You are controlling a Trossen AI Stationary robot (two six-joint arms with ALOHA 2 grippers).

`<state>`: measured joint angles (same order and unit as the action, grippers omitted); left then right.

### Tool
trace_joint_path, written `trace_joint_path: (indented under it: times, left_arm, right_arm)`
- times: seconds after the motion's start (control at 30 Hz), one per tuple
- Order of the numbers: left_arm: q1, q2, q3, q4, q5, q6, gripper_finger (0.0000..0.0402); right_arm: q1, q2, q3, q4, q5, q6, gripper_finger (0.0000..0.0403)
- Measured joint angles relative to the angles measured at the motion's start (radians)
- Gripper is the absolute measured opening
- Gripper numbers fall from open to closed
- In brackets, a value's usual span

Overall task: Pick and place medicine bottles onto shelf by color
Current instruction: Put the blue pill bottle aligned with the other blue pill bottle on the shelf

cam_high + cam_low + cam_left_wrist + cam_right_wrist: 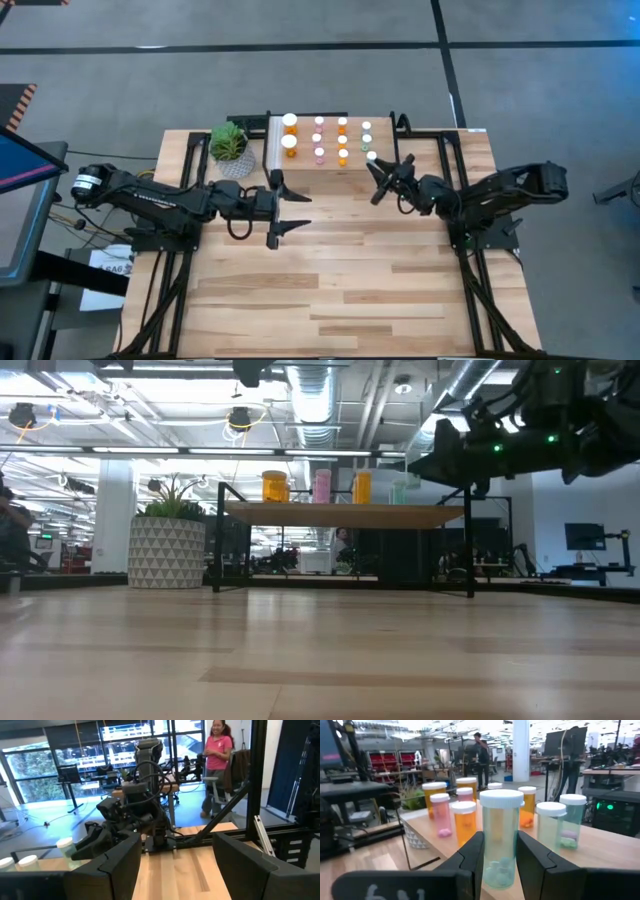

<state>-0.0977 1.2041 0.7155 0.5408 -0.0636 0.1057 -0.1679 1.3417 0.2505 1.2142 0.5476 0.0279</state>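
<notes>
Gripping a green bottle [501,837] between its two fingers [470,855], the right gripper [381,170] hovered at the near right corner of the shelf [352,165]. The bottle stood upright with a white cap. Beside it on the shelf stood more bottles in rows: orange [464,822], pink [441,814] and green [571,820]. The left gripper [288,208] waited over the bench [340,270], near the shelf's left end, its fingers spread wide and holding nothing. A potted plant [230,146] sat left of the shelf.
</notes>
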Motion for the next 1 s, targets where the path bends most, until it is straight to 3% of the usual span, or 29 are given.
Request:
trace_joint_path:
  times: [0.2, 0.37, 1.0]
  left_arm:
    - [0.004, 0.000, 0.000, 0.000, 0.000, 0.015, 0.0233]
    - [0.004, 0.000, 0.000, -0.004, 0.000, 0.017, 0.0233]
    - [0.004, 0.000, 0.000, -0.028, 0.000, 0.017, 0.0233]
  right_arm:
    - [-0.038, 0.035, 0.004, 0.003, -0.003, -0.013, 0.0109]
    - [-0.086, 0.067, 0.005, 0.013, -0.077, -0.004, 0.0109]
    - [-0.096, 0.180, 0.086, 0.028, -0.070, -0.019, 0.0109]
